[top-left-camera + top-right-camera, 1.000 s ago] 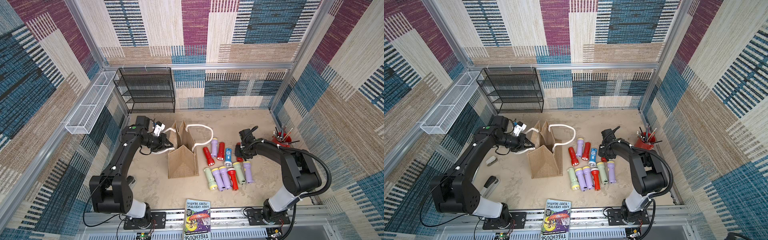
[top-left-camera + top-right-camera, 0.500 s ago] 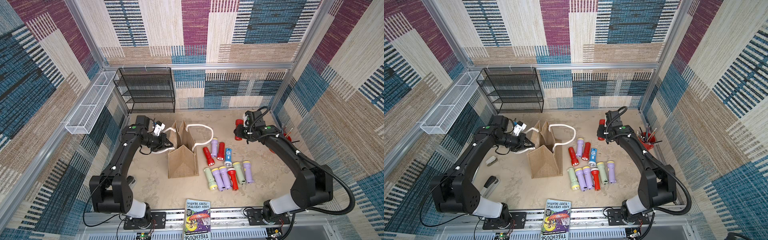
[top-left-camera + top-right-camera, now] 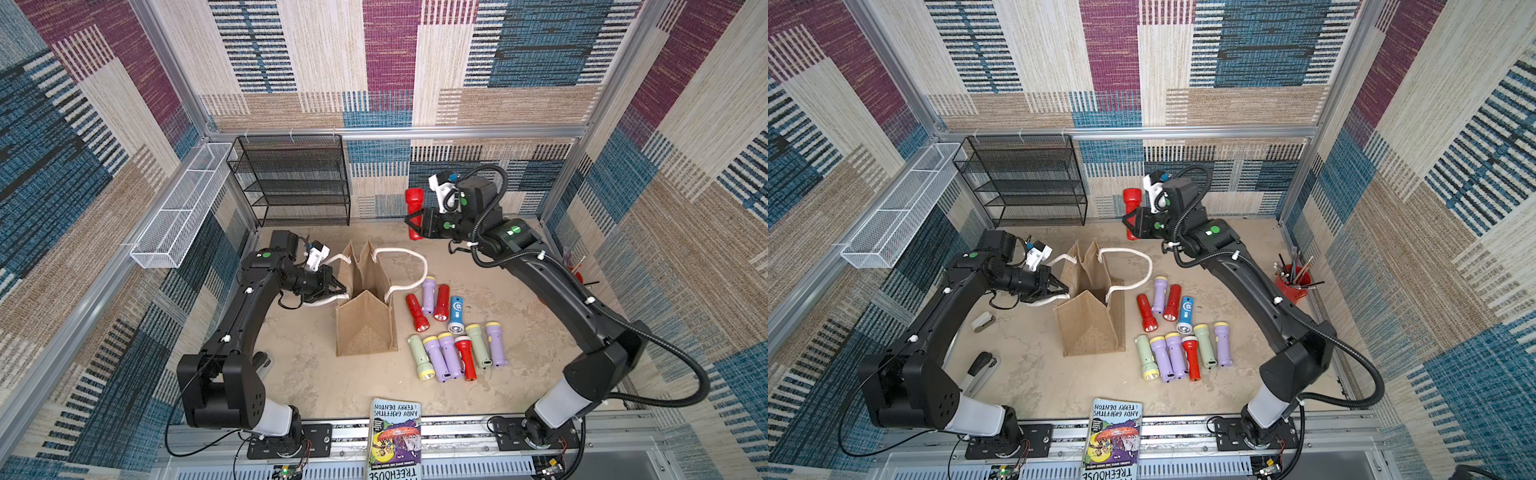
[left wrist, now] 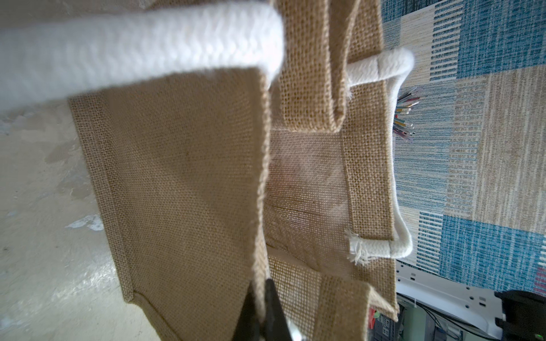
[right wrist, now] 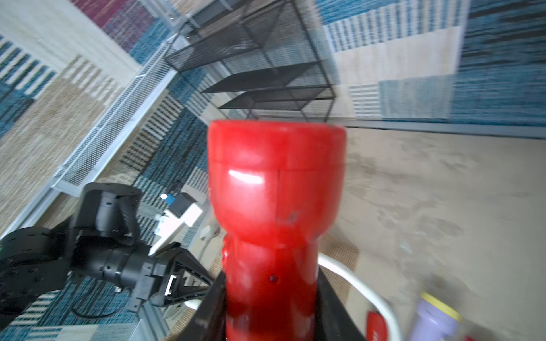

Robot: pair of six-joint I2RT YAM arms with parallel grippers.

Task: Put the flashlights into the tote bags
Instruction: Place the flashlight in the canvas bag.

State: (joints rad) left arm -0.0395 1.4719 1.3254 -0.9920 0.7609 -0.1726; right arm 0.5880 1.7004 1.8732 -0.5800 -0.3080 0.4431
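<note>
right gripper (image 3: pixel 414 222) clamps a red flashlight (image 3: pixel 414 198) upright, raised at upper centre of the frame. left gripper (image 3: pixel 338 289) is pinched tight on the tote bag (image 3: pixel 365 328) rim at centre; other flashlights (image 3: pixel 446 353) lie right of it.

beige tabletop (image 3: pixel 1038 382) carries the tote bag (image 3: pixel 1090 328), ten flashlights (image 3: pixel 1174 351), a wire rack (image 3: pixel 1025 183) and a red pot (image 3: pixel 1292 286).

My right gripper (image 3: pixel 417 222) clamps a red flashlight (image 3: pixel 414 198) around its barrel, off the floor. My left gripper (image 3: pixel 340 290) is pinched on the near edge of the tote bag (image 3: pixel 365 324). Ten flashlights (image 3: pixel 456 311) lie on the floor beyond the bag from that hand.
</note>
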